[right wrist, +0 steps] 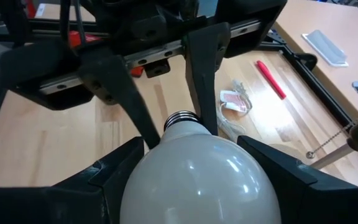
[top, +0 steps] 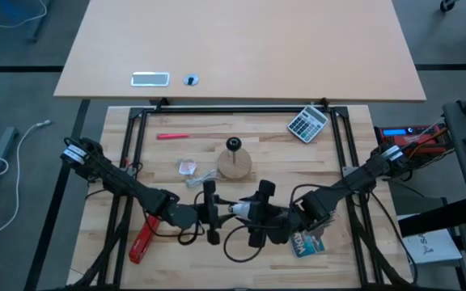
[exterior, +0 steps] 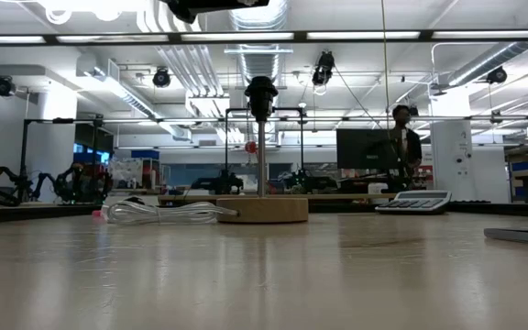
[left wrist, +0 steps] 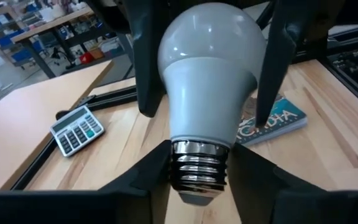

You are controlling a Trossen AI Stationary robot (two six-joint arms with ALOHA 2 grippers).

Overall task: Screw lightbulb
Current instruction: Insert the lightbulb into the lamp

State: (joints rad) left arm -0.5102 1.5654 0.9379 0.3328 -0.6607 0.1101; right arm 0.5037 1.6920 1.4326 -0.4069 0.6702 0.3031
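The white lightbulb point(top: 237, 209) hangs level between my two grippers near the table's front middle, with its silvery screw base toward the left. My left gripper point(top: 223, 211) is shut on the base. My right gripper point(top: 249, 211) is shut on the round head. The round wooden disc with its black upright socket point(top: 234, 162) rests flat on the table just beyond them and also shows in the low view point(exterior: 261, 209). Only a dark part of a gripper, not the bulb, shows at the top edge of the low view. My left gripper pinches the bulb's threaded screw base point(left wrist: 199, 169) between its two fingers, coming level from the table's left. The bulb points away from the gripper, head toward the right, clear of the table. My right gripper holds the bulb's round white head point(right wrist: 197, 180) between its two fingers point(right wrist: 114, 168), one on each side. It comes level from the table's right, facing my left gripper. The bulb's base point(right wrist: 180, 118) points away from it.
A calculator point(top: 307, 124) lies at the far right, a red pen point(top: 172, 136) at the far left and a see-through wrapper point(top: 188, 166) left of the disc. A red tool point(top: 142, 242) lies at the front left, a booklet point(top: 307, 244) at the front right. A white cord point(exterior: 163, 213) runs from the disc.
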